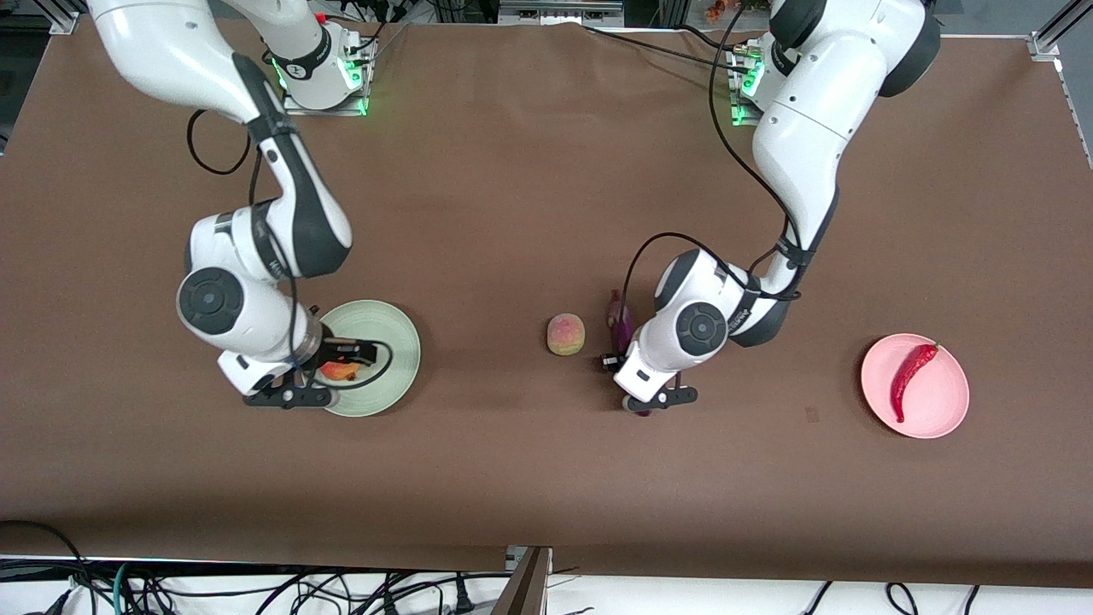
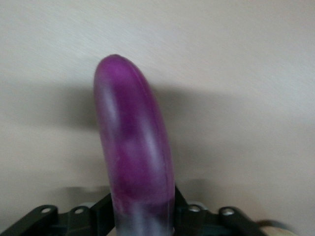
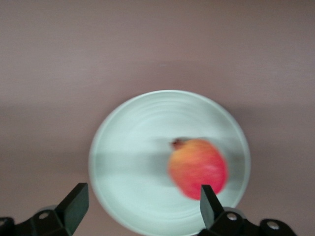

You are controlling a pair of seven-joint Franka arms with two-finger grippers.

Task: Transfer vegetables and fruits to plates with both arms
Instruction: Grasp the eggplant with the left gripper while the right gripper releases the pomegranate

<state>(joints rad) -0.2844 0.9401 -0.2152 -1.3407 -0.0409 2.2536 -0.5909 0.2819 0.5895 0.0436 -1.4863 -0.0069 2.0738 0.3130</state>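
Observation:
The purple eggplant (image 1: 618,320) (image 2: 133,147) lies on the brown table beside the peach-like fruit (image 1: 565,333). My left gripper (image 1: 639,389) (image 2: 142,206) is down over it, its two fingers closing in on the eggplant's sides. A red-orange fruit (image 1: 340,371) (image 3: 198,167) rests on the mint green plate (image 1: 393,342) (image 3: 133,147). My right gripper (image 1: 329,373) (image 3: 142,201) hovers high above that plate, open and holding nothing, with both fingers well above the fruit. The red chili pepper (image 1: 909,380) lies on the pink plate (image 1: 943,406) toward the left arm's end of the table.
Both arm bases (image 1: 329,77) stand along the table's edge farthest from the front camera. Cables (image 1: 256,589) hang off the table's edge nearest the camera. The peach-like fruit and the eggplant lie between the two plates.

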